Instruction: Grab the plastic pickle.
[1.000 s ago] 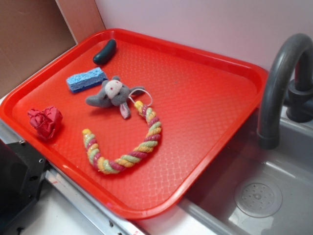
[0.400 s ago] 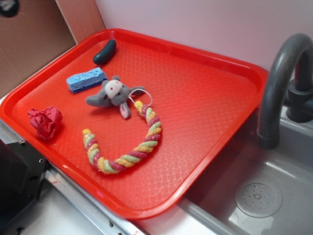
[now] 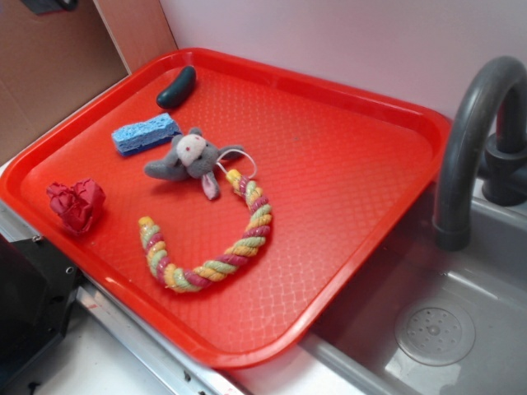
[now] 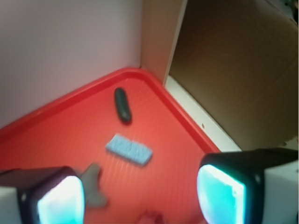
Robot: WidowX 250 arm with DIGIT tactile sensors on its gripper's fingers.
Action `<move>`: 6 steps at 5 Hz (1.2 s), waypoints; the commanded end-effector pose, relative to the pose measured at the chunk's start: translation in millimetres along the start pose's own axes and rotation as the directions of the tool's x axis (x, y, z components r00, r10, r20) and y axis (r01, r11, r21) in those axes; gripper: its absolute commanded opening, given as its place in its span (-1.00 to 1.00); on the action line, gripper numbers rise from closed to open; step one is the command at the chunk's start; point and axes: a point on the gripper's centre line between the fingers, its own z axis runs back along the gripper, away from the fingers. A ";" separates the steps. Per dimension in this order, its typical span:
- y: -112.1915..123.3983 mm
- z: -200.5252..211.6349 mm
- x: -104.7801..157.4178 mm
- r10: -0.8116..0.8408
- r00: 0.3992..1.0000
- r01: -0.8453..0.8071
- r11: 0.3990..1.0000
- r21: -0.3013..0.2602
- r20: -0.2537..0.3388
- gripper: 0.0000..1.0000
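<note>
The plastic pickle (image 3: 177, 87) (image 4: 123, 104) is lying near the far left corner of the red tray (image 3: 346, 164), beyond the blue sponge (image 4: 129, 150). The gripper (image 4: 140, 196) is hovering well short of it, fingers (image 4: 222, 193) spread wide, holding nothing.

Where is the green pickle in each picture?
Exterior view: the plastic pickle lies in the far left corner of the red tray, just beyond the blue sponge.
Wrist view: the pickle sits upper middle, above the open pincer.
Shared landmark: the blue sponge lies next to the pickle in both.
</note>
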 end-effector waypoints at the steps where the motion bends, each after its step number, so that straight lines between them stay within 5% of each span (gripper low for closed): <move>1: 12.9 -58.7 48.4 0.075 0.997 -0.076 0.997 0.015 0.035 1.00; 2: 7.6 -91.6 62.8 0.079 0.997 -0.079 0.995 -0.062 -0.002 1.00; 5: -10.8 -170.6 65.0 0.023 0.972 -0.057 0.988 -0.143 -0.232 1.00; 6: -19.2 -185.8 53.6 -0.040 0.929 -0.010 0.991 -0.133 -0.368 1.00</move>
